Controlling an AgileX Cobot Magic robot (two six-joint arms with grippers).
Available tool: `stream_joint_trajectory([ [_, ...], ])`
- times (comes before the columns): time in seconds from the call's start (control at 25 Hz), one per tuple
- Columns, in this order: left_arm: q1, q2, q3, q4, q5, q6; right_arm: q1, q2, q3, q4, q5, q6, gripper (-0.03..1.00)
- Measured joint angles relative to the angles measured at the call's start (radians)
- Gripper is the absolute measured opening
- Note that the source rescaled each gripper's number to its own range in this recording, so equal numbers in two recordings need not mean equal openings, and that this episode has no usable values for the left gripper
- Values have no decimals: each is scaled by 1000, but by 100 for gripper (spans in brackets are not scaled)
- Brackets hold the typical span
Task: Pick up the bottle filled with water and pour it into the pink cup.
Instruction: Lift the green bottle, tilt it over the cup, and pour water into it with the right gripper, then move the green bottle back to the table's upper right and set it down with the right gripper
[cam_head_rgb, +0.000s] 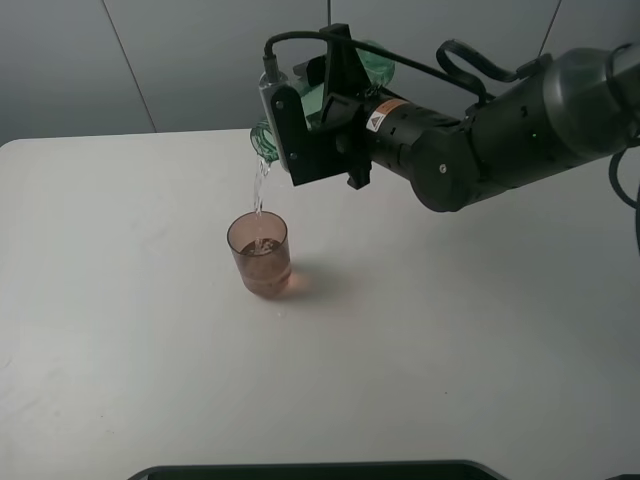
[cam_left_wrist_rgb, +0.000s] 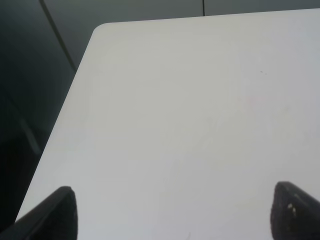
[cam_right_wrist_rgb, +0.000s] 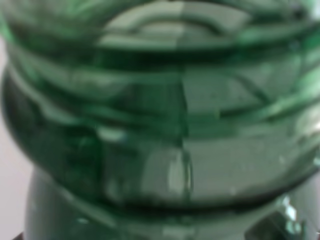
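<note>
With the right tool (cam_head_rgb: 305, 125) clamped on the bottle (cam_head_rgb: 378, 62), tipped just above the cup (cam_head_rgb: 260, 255) on the bench (cam_head_rgb: 450, 330), tilt gently so the thin stream (cam_head_rgb: 260, 185) lands inside the rim.

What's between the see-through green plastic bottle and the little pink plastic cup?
A thin stream of water pours from the bottle into the cup, shown in the exterior high view.

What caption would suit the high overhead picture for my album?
Right end effector tips the green bottle, sending a thin stream of water into the pink cup.
</note>
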Motion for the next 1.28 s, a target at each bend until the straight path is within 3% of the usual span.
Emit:
stream_joint_trajectory([
  [0.24, 0, 0, 0, 0, 0, 0, 0, 0, 0, 0, 0, 38, 0],
  [0.8, 0, 0, 0, 0, 0, 0, 0, 0, 0, 0, 15, 331, 0],
  [0.96, 0, 0, 0, 0, 0, 0, 0, 0, 0, 0, 15, 478, 0],
  [1.28, 0, 0, 0, 0, 0, 0, -24, -62, 0, -6, 22, 887, 0],
])
